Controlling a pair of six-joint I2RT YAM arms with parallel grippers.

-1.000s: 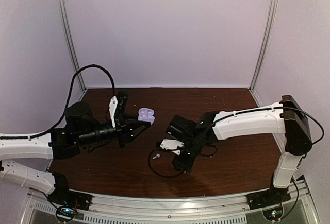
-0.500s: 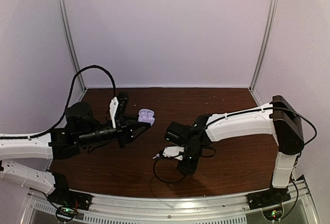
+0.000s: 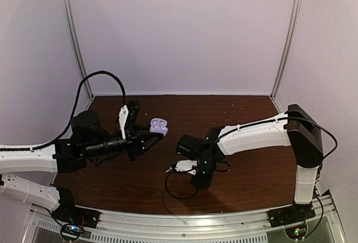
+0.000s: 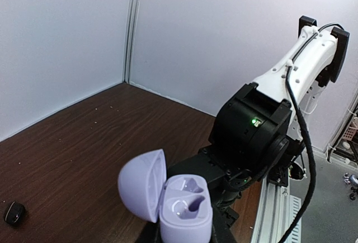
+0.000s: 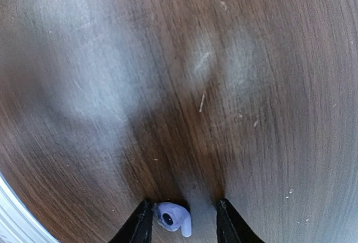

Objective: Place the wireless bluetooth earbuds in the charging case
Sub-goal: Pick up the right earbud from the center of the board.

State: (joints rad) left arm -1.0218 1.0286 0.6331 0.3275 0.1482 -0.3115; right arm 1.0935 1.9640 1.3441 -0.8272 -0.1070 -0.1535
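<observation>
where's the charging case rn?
Top view, left of centre: the charging case, lid open, is gripped at the tips of the left hand.

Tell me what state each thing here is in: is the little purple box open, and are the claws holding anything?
charging case: lid open, both sockets empty, held by the left gripper.
left gripper: shut on the charging case.
right gripper: open, low over the table, one finger on either side of the pale earbud.
pale earbud: lying on the table, not gripped.
black earbud: lying on the table, apart from both grippers.
</observation>
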